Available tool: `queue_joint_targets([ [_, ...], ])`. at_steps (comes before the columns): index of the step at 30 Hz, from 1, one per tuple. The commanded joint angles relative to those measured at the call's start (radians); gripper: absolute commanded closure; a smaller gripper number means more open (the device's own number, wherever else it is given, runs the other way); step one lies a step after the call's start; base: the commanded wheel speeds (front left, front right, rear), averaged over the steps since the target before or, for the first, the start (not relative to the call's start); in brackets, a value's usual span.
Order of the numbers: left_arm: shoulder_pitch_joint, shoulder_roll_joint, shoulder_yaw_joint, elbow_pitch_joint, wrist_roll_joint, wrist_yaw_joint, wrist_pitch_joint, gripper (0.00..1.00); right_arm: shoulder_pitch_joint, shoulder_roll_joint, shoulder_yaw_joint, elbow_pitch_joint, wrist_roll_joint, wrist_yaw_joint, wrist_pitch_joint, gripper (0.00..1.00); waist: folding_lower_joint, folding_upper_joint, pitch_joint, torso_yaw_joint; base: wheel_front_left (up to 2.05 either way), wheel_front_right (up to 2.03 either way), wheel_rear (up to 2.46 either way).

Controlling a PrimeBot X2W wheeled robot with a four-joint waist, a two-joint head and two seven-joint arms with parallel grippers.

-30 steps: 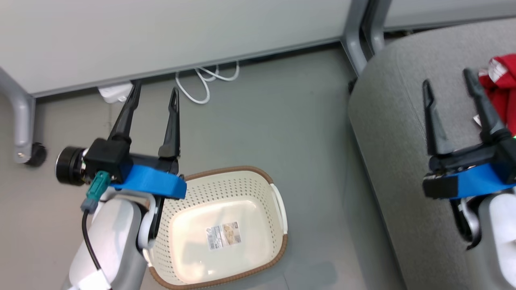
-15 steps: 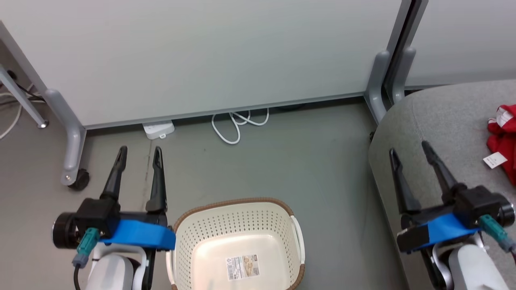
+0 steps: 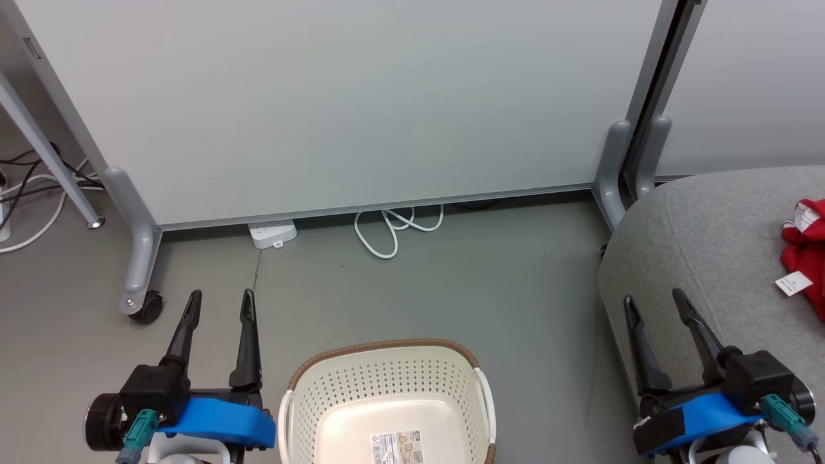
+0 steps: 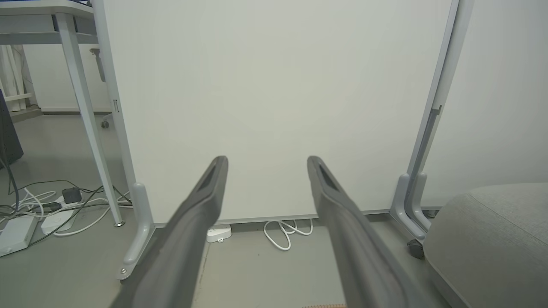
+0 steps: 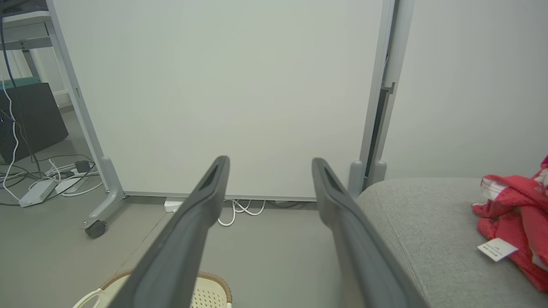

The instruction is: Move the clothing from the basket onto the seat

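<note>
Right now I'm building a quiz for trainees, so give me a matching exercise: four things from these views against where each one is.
1. basket
2. clothing
3. left gripper
4. white cable

A. looped on the floor under the panel
B. lying on the seat
C. open, held above the floor
D. on the floor, sticker showing on its base

Pairs: 1-D, 2-B, 3-C, 4-A
</note>
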Motion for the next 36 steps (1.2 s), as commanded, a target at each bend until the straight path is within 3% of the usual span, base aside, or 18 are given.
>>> queue_joint_targets([
  [1,0.01,-0.002,0.002,0.005,0.007,-0.003,-0.005,0.0,0.017,0.004,-0.004,0.002,0.005,0.0,-0.003,0.0,0.0001,-0.0001,-0.001,0.002,0.0,0.0,0.0],
  [15,0.009,-0.006,0.003,0.019,0.01,-0.01,-0.005,0.0,0.029,0.01,-0.019,0.004,0.005,0.0,-0.003,0.0,0.0001,-0.0001,-0.008,0.009,0.0,0.0,0.0],
  [16,0.008,-0.004,0.002,0.019,0.008,-0.002,0.0,1.0,0.022,0.01,-0.019,0.004,0.004,0.0,0.0,1.0,0.0001,-0.0001,-0.008,0.009,0.0,0.0,0.0],
  [21,0.042,-0.006,0.002,0.061,0.004,-0.002,0.006,1.0,0.042,0.016,-0.019,0.046,0.006,0.0,0.007,1.0,0.0001,-0.0001,-0.009,0.009,0.0,0.0,0.0],
  [36,0.026,-0.006,0.029,0.053,-0.283,-0.003,0.079,1.0,0.028,0.021,-0.039,0.04,0.3,0.0,0.081,1.0,0.0001,-0.0001,-0.007,0.002,0.0,0.0,0.0],
])
